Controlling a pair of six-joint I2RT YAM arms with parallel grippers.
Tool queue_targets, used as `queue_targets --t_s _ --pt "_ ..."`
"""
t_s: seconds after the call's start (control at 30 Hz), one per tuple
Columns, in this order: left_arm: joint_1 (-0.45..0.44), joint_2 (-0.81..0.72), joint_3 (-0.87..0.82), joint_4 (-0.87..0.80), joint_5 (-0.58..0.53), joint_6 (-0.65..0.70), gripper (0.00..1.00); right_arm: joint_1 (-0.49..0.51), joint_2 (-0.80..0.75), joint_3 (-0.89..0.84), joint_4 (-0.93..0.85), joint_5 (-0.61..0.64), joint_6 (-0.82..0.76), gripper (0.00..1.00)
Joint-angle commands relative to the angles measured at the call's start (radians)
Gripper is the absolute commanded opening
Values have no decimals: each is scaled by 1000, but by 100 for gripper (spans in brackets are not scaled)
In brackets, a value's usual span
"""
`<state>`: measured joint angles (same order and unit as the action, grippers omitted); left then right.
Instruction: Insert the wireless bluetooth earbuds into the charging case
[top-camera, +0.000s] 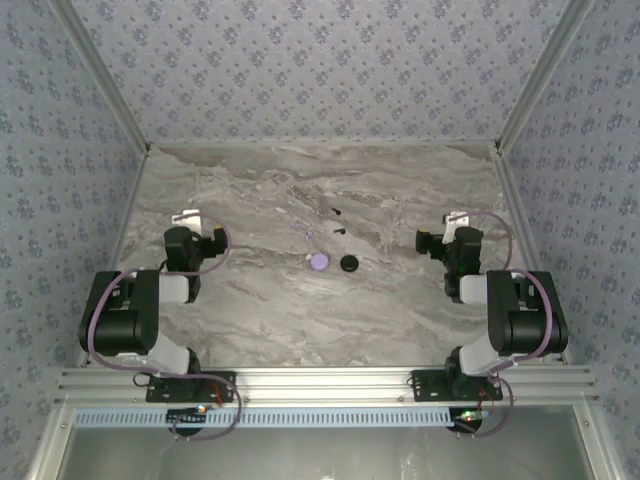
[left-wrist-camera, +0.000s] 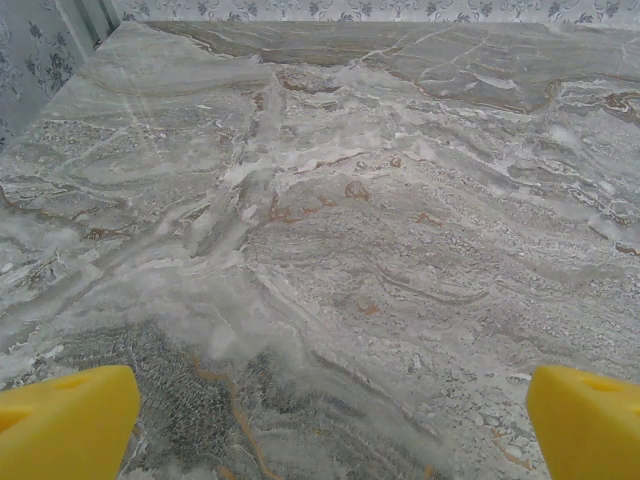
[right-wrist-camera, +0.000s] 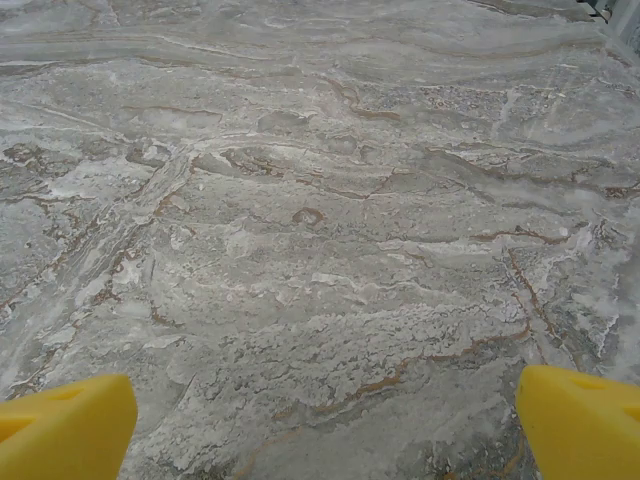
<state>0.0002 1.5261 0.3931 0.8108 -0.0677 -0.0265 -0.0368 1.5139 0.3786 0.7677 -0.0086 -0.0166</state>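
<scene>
The case (top-camera: 318, 261) lay on the table (top-camera: 250, 310), just beside a black disc (top-camera: 349, 263); the earbuds (top-camera: 336, 211) lay near, beyond them; left gripper (left-wrist-camera: 325, 425) and right gripper (right-wrist-camera: 322, 425) hung wide open, empty.

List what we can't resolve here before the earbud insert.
- earbuds: top view, two black specks, too small to tell orientation.
- charging case: top view, too small to tell open or closed.
- black disc beside it: top view, too small to identify.
- left gripper, right gripper: wrist views, fingers cut off by bottom edge.
</scene>
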Motion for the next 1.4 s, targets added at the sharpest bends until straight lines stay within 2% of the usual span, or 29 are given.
queue_targets --t_s 0.0,0.73,0.93,1.03,1.17,1.23,1.37 --pt "10 5 20 1 0 1 99 -5 3 19 8 -8 -13 100" --pt "10 4 17 4 0 0 99 -2 0 16 14 0 -13 100" --pt "9 -106 1 -59 -49 -19 99 35 -130 79 -210 99 -2 100" --pt "9 -215 62 -296 -62 -69 99 40 -199 171 -471 108 73 100" --pt "3 -302 197 -607 77 -153 99 65 -242 276 -756 81 150 100" --pt "-19 -318 245 -702 113 -189 99 85 -242 316 -862 60 185 100" --pt "-125 -329 309 -832 141 -255 99 140 -224 368 -983 -39 213 100"
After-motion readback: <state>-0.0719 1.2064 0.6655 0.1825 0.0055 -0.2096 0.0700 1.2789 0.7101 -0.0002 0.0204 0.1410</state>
